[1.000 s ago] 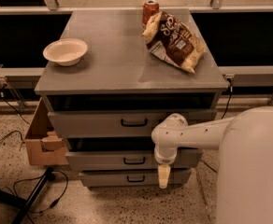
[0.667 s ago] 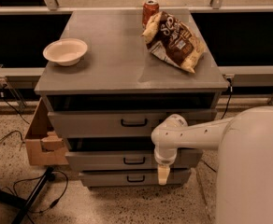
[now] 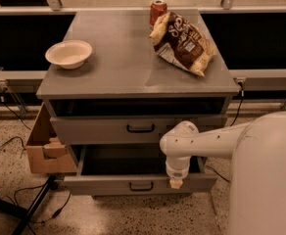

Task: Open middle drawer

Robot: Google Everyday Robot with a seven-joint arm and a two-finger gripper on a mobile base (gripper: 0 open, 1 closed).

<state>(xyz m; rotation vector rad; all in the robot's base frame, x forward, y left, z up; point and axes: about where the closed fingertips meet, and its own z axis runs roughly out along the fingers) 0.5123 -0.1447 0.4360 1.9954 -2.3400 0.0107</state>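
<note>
The middle drawer (image 3: 133, 184) stands pulled out of the grey cabinet (image 3: 133, 77). Its plain grey interior (image 3: 128, 159) shows and looks bare. Its front carries a small black loop handle (image 3: 141, 185). My gripper (image 3: 176, 182) points down at the top edge of this drawer's front, a little right of the handle, at the end of my white arm (image 3: 202, 141). The top drawer (image 3: 138, 129) above it juts out slightly and has its own black handle. The lowest drawer is hidden under the open middle one.
On the cabinet top sit a white bowl (image 3: 68, 54), a brown chip bag (image 3: 182, 43) and a red can (image 3: 157, 9). An open cardboard box (image 3: 45, 148) stands on the floor to the left. Cables (image 3: 15, 195) lie on the speckled floor. My white body (image 3: 270, 180) fills the right.
The middle drawer has slid out toward me; its front now sits lower in the view and covers the lowest drawer. My gripper stays at its front edge.
</note>
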